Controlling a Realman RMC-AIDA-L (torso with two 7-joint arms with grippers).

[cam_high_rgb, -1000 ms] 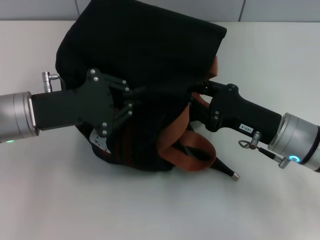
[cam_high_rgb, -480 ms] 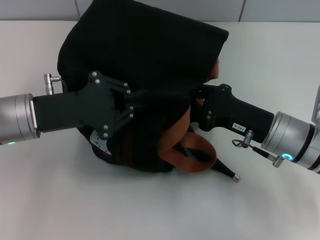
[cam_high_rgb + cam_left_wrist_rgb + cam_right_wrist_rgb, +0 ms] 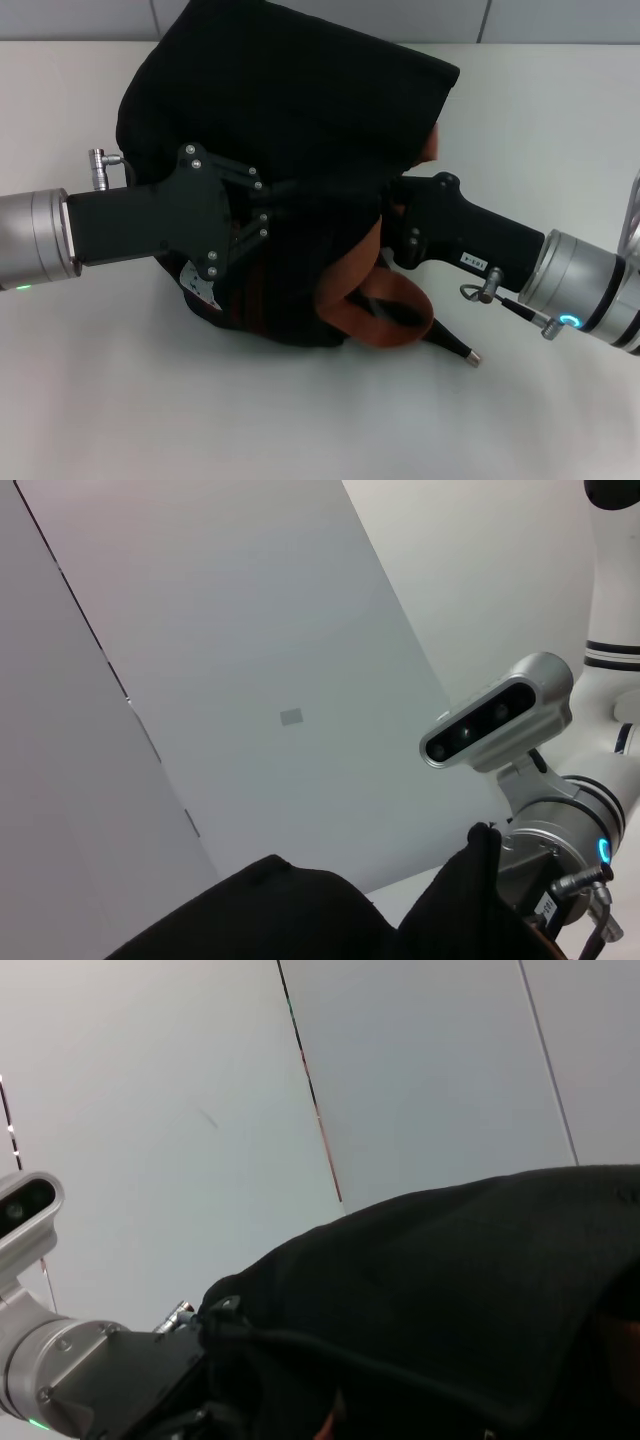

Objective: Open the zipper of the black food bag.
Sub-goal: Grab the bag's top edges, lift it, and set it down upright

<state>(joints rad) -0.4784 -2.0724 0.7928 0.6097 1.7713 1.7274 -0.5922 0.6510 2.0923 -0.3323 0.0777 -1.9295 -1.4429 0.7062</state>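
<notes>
On the table, the right gripper (image 3: pixel 392 222) has slid further left into the black food bag (image 3: pixel 290 120), opposite the left gripper (image 3: pixel 262 212), closing its fingers on it; both grips and the pull are hidden.

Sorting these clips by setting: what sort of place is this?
Probably a lab or test room: a plain white table, bare pale wall panels, and only a black bag between the left gripper and right gripper.
</notes>
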